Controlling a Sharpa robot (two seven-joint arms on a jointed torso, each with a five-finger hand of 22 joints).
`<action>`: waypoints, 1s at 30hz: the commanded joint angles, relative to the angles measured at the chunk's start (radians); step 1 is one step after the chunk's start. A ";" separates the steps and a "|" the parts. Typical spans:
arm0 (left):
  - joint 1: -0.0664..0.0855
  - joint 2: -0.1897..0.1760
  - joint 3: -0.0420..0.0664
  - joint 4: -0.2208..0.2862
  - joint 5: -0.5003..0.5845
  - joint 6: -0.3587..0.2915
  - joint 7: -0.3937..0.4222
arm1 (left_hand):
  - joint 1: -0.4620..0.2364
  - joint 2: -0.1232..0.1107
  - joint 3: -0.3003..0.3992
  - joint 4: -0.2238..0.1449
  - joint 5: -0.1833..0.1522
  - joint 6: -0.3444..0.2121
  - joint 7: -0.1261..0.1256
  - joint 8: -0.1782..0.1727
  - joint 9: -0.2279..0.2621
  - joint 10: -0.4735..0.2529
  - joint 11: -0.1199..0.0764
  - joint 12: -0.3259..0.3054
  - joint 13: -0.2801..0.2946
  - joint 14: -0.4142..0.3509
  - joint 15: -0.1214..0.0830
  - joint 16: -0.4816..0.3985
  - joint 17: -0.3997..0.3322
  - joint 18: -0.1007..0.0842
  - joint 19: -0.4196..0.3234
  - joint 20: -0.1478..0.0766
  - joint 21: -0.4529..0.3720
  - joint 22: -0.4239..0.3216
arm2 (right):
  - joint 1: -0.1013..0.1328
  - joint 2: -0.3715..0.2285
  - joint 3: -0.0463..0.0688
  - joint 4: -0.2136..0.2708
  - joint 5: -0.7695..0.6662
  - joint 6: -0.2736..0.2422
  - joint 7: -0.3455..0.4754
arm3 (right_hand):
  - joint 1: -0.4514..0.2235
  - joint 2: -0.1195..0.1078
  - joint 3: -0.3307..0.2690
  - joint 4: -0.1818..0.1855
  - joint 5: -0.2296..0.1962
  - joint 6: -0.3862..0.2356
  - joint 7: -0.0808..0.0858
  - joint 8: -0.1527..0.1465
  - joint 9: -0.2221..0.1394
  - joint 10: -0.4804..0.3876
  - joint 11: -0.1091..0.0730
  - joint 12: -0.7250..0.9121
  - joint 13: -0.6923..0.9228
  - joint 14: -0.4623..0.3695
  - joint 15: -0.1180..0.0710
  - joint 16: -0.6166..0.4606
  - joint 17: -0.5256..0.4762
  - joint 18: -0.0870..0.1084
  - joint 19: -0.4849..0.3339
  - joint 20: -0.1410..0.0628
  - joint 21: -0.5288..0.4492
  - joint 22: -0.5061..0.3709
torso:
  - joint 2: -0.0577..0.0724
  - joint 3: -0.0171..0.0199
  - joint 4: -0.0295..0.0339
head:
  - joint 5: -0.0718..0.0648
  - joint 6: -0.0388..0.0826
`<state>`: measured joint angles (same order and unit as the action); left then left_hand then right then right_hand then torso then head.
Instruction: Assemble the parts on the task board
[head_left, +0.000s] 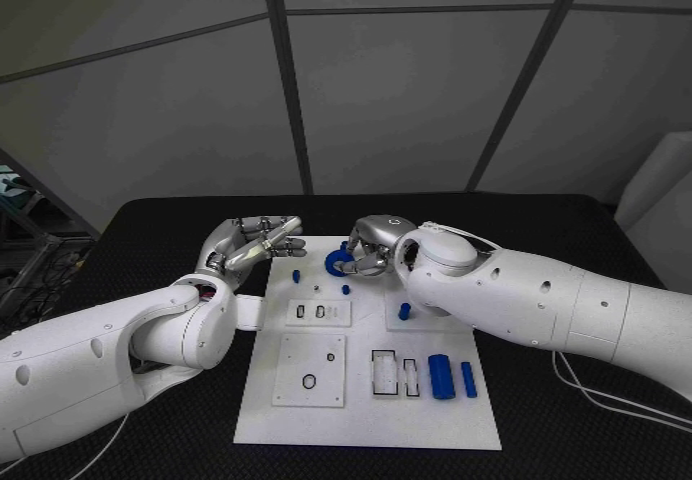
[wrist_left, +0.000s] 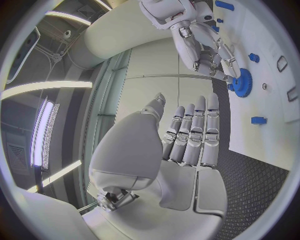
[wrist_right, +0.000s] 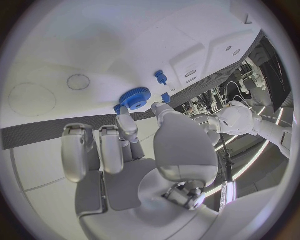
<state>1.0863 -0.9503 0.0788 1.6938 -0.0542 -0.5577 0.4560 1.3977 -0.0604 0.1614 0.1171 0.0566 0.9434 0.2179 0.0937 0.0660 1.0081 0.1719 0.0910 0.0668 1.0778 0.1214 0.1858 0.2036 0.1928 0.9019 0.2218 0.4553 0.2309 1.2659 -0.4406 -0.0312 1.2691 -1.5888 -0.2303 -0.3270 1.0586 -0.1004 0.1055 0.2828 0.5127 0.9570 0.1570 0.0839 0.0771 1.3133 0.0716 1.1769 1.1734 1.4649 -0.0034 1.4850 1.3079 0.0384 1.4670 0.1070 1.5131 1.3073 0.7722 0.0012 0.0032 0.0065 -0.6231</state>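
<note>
Blue gear (head_left: 339, 263) sits at the far end of the white board (head_left: 361, 420), pinched by the right hand (head_left: 378, 243). Press it down straight. Left hand (head_left: 253, 243) is open, holding nothing.

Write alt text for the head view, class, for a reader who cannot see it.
The right hand holds a blue gear at the far end of the white task board. The left hand hovers open beside the board; two blue cylinders lie on its near right part.
</note>
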 joint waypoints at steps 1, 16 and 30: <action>0.002 -0.001 0.001 0.001 -0.004 0.005 0.004 | -0.007 0.005 0.000 -0.006 -0.004 0.001 0.008 -0.004 -0.001 -0.004 0.004 -0.003 -0.001 -0.007 0.002 -0.004 0.001 -0.015 -0.008 0.002 0.003 0.001 | 0.000 -0.020 0.000 0.019 0.003 -0.109 0.014 | 0.029 0.002 -0.012 -0.003 0.020 0.007 -0.002 -0.002 -0.002 0.005 -0.001 0.007 0.003 0.071 0.001 0.006 0.104 -0.013 0.023 0.003 0.007 0.161 | -0.001 0.0006 -0.0014 | 0.000 0.002; 0.002 -0.008 0.001 -0.010 -0.004 0.020 0.002 | -0.005 0.006 0.000 -0.009 -0.004 0.001 0.008 -0.005 0.000 -0.004 0.004 -0.005 -0.001 -0.007 0.002 -0.005 0.002 -0.015 -0.010 0.002 0.004 0.002 | 0.000 -0.315 0.001 0.184 0.389 -0.192 0.336 | 0.308 -0.004 -0.008 -0.113 -0.206 0.038 -0.014 -0.002 0.000 -0.008 -0.014 -0.020 -0.015 0.058 -0.010 -0.028 0.049 0.003 -0.029 -0.006 -0.029 0.098 | -0.010 0.0061 -0.0152 | -0.002 0.014; 0.000 0.006 0.000 -0.029 -0.004 0.038 -0.002 | -0.004 0.008 0.001 -0.014 -0.004 0.011 0.005 -0.003 0.001 0.009 0.000 0.000 0.002 -0.005 0.001 -0.007 0.006 -0.014 -0.014 0.003 0.007 0.004 | -0.001 -0.474 0.000 0.126 0.441 -0.116 0.438 | 0.388 -0.036 -0.022 -0.159 -0.231 0.010 -0.028 -0.023 -0.010 -0.026 -0.028 -0.057 -0.043 0.053 -0.023 -0.050 0.022 0.013 -0.063 -0.020 -0.057 0.055 | -0.013 0.0166 -0.0240 | -0.029 0.020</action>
<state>1.0859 -0.9459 0.0785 1.6660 -0.0542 -0.5390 0.4523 1.3977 -0.0604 0.1643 0.1087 0.0566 0.9471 0.2215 0.0938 0.0660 1.0081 0.1719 0.0911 0.0679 1.0778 0.1214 0.1821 0.2090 0.1928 0.8948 0.2218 0.4592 0.2332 1.2637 -0.9164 -0.0314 1.3969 -1.1723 -0.3760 0.0561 1.4358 -0.1353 0.0846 0.1268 0.2844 0.9740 0.1276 0.0632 0.0682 1.2926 0.0414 1.1230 1.1310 1.4686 -0.0220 1.4405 1.3076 0.0384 1.4113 0.0873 1.4632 1.3079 0.7586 0.0160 -0.0195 -0.0200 -0.6041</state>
